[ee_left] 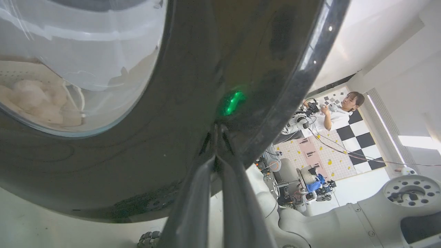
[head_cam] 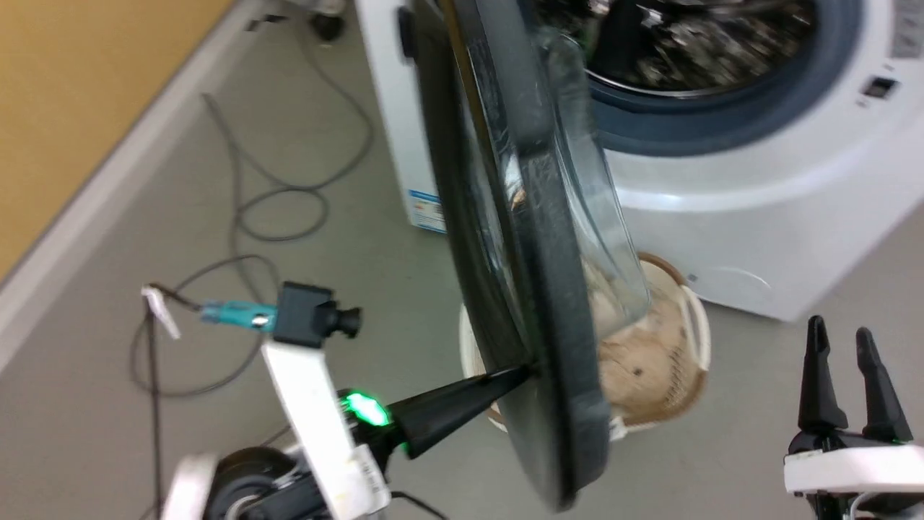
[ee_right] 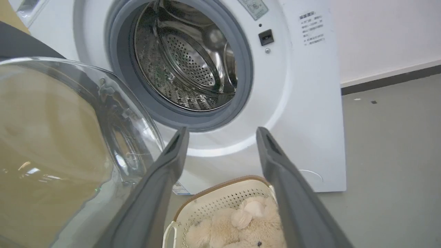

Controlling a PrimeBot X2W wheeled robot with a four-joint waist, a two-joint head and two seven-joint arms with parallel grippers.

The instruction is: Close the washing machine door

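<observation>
As tapered left fingers (head_cam: 462,401) touch glossy door (head_cam: 556,303), perforated drum (ee_right: 186,62)

The washing machine (ee_right: 303,103) is white, with a grey rubber ring (ee_right: 246,79) around its shiny steel drum (ee_right: 186,62), which is dotted with small holes. A blue-and-white label (head_cam: 426,209) sits low on its front. The washing machine door (head_cam: 556,303) is black around clear glass. In front of the machine, the basket (ee_right: 213,203) is cream with a perforated pattern and a brown rim. It holds a beige plush toy (ee_right: 220,230). The floor (head_cam: 361,217) is grey. The left claw (head_cam: 523,374) and right claw (head_cam: 839,328) are black.
</observation>
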